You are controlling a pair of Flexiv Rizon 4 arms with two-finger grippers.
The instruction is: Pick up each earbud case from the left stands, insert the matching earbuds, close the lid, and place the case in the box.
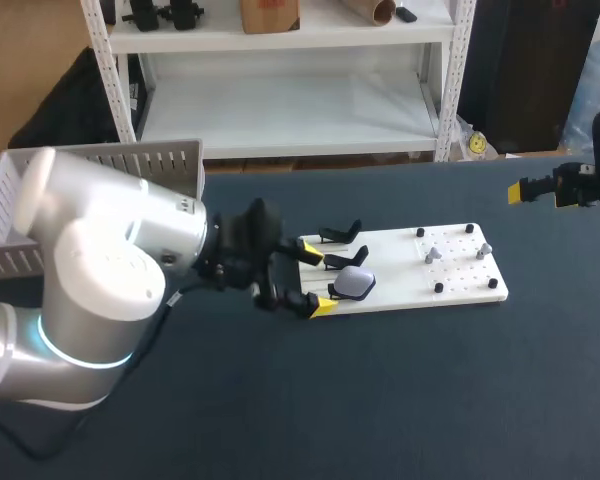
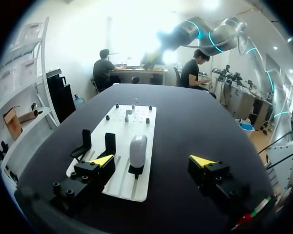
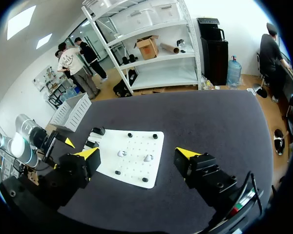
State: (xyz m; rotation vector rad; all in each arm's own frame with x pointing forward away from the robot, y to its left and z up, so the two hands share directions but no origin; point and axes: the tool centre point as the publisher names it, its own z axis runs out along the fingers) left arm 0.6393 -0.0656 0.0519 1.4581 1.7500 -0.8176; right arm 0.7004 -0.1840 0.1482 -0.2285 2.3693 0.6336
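A white earbud case (image 1: 355, 283) stands upright in a black stand at the left end of the white board (image 1: 450, 285). Beside it are two empty black stands (image 1: 340, 235). Two small pale earbuds (image 1: 432, 255) sit on pegs at the board's right end. My left gripper (image 1: 317, 279) is open just left of the case, fingers apart on either side of its line. In the left wrist view the case (image 2: 138, 151) is just ahead of the open gripper (image 2: 152, 161), touching neither finger. My right gripper (image 1: 550, 188) hovers open, empty, far right; to its left lie the board (image 3: 136, 141) and earbuds (image 3: 121, 153).
A white perforated box (image 1: 100, 165) stands at the table's back left, behind my left arm; it also shows in the right wrist view as the box (image 3: 71, 109). Dark tabletop (image 1: 380, 400) stretches in front of the board.
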